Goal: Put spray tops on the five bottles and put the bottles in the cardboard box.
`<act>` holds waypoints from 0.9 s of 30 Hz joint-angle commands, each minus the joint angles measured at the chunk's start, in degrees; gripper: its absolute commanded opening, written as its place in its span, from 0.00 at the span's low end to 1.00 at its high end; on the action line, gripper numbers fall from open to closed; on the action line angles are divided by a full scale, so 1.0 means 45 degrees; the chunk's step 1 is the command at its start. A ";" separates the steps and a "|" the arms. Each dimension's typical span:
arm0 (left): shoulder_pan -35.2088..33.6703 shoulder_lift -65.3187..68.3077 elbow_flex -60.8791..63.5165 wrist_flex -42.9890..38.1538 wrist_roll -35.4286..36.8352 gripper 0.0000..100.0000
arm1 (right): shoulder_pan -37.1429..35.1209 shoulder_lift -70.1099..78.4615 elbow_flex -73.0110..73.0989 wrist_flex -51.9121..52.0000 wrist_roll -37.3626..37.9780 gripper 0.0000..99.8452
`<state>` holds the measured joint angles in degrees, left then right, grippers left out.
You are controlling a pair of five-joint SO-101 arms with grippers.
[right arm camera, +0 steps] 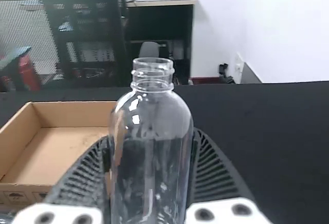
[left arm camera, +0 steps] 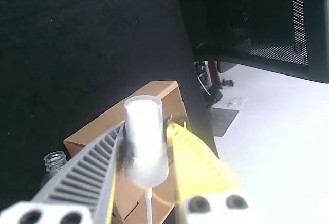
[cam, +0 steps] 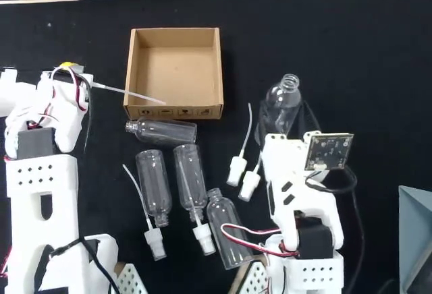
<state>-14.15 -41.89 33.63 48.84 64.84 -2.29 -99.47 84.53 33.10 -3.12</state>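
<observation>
My right gripper [cam: 278, 129] is shut on a clear, uncapped bottle [cam: 282, 102] that stands upright to the right of the cardboard box [cam: 217, 71]. From the right wrist, that bottle [right arm camera: 151, 147] sits between the ribbed fingers [right arm camera: 82, 175] with the box [right arm camera: 20, 131] behind it. My left gripper [cam: 73, 73] at the left of the box is shut on a white spray top [left arm camera: 146, 142], whose thin tube [cam: 128, 93] points toward the box's front wall. Several more clear bottles [cam: 162, 131] lie on the black table in front of the box.
Several loose spray tops [cam: 236, 168] with long tubes lie among the lying bottles [cam: 191, 174]. A grey object [cam: 415, 240] stands at the right edge. The far and right parts of the black table [cam: 351, 44] are bare.
</observation>
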 commanded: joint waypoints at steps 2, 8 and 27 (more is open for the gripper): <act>0.0127 -0.0527 -0.0186 -0.0215 0.0059 0.03 | -0.0371 -0.0166 -0.0049 -0.0391 0.0156 0.01; 0.0127 -0.0527 -0.0225 -0.0215 0.0059 0.03 | -0.0391 -0.0166 -0.0049 -0.0391 0.0156 0.01; 0.1045 -0.2208 -0.0029 -0.0293 -0.0821 0.03 | -0.1114 -0.0166 -0.0029 -0.0371 0.0156 0.01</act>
<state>-10.29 -44.70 33.63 48.84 64.22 -5.71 -99.47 84.53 33.10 -3.12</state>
